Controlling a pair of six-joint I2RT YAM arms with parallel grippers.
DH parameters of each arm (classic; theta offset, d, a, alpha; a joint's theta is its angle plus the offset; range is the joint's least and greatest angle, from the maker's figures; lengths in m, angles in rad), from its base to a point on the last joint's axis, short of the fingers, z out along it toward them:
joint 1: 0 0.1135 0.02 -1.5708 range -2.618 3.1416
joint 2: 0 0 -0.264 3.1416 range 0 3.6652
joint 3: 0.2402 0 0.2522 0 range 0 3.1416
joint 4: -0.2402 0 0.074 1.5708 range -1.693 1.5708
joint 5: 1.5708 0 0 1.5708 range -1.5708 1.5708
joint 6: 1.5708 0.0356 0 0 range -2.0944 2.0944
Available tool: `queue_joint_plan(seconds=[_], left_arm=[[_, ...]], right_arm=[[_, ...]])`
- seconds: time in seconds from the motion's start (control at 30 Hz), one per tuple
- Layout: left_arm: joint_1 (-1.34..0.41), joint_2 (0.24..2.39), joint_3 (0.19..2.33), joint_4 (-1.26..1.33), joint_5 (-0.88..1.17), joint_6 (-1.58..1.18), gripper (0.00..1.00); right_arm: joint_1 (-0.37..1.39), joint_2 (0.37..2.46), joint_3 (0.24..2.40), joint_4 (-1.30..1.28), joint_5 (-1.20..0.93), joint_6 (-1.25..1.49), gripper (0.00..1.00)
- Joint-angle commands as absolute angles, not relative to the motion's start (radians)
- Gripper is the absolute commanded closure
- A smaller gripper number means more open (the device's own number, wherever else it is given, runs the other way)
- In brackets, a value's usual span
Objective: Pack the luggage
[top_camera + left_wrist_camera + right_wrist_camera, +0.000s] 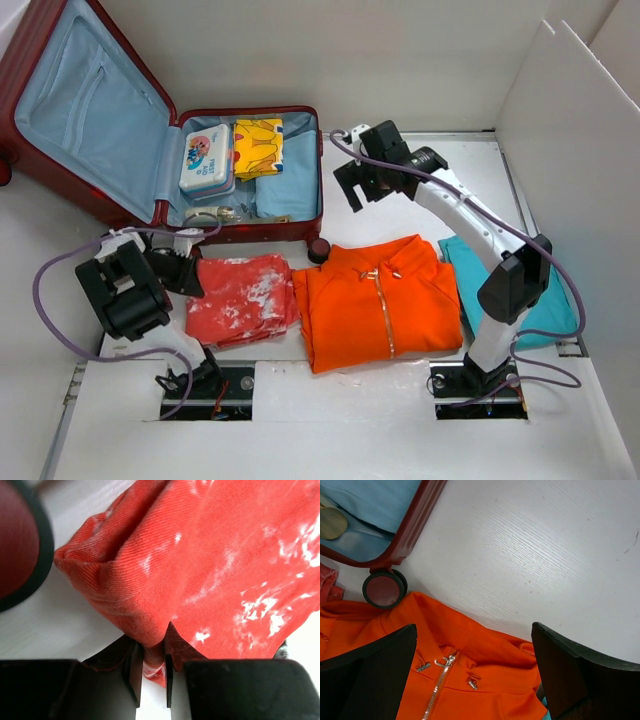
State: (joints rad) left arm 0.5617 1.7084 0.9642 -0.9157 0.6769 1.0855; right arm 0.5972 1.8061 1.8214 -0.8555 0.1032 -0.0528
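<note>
The dark red luggage point(60, 120) lies open at the back left, its light blue lining showing; in its lower half lie a white tin point(207, 160), a yellow cloth point(258, 146) and small items. My left gripper point(180, 268) is shut on the edge of a folded red garment with white flecks point(243, 297), pinched between the fingers point(134, 672) in the left wrist view point(210, 565). My right gripper point(365, 180) is open and empty, held above the collar of an orange zip jacket point(380, 300), which also shows in the right wrist view point(470, 680).
A teal garment point(520, 290) lies right of the jacket, partly under the right arm. A black luggage wheel point(384, 587) sits by the jacket's collar. White walls stand at the back and right.
</note>
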Motion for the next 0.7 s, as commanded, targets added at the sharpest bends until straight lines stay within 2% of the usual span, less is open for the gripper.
queue_joint_plan(seconds=[0.0, 0.07, 0.17, 0.43, 0.67], left_arm=[[0.465, 1.539, 0.965, -0.883, 0.599, 1.034, 1.0], [0.385, 1.481, 0.965, -0.882, 0.546, 1.019, 1.0], [0.371, 1.41, 1.029, -0.916, 0.537, 1.028, 1.0], [0.322, 1.39, 1.203, -1.043, 0.574, 1.052, 1.0], [0.133, 1.39, 1.359, -0.996, 0.612, 0.937, 1.0]], right_arm=[[0.607, 1.747, 1.802, -0.834, 0.155, -0.064, 0.0], [0.607, 1.747, 1.802, -0.834, 0.155, -0.064, 0.0], [0.617, 1.747, 1.802, -0.824, 0.164, -0.064, 0.0], [0.617, 1.747, 1.802, -0.815, 0.173, -0.084, 0.0], [0.617, 1.778, 1.833, -0.813, 0.183, -0.104, 0.0]])
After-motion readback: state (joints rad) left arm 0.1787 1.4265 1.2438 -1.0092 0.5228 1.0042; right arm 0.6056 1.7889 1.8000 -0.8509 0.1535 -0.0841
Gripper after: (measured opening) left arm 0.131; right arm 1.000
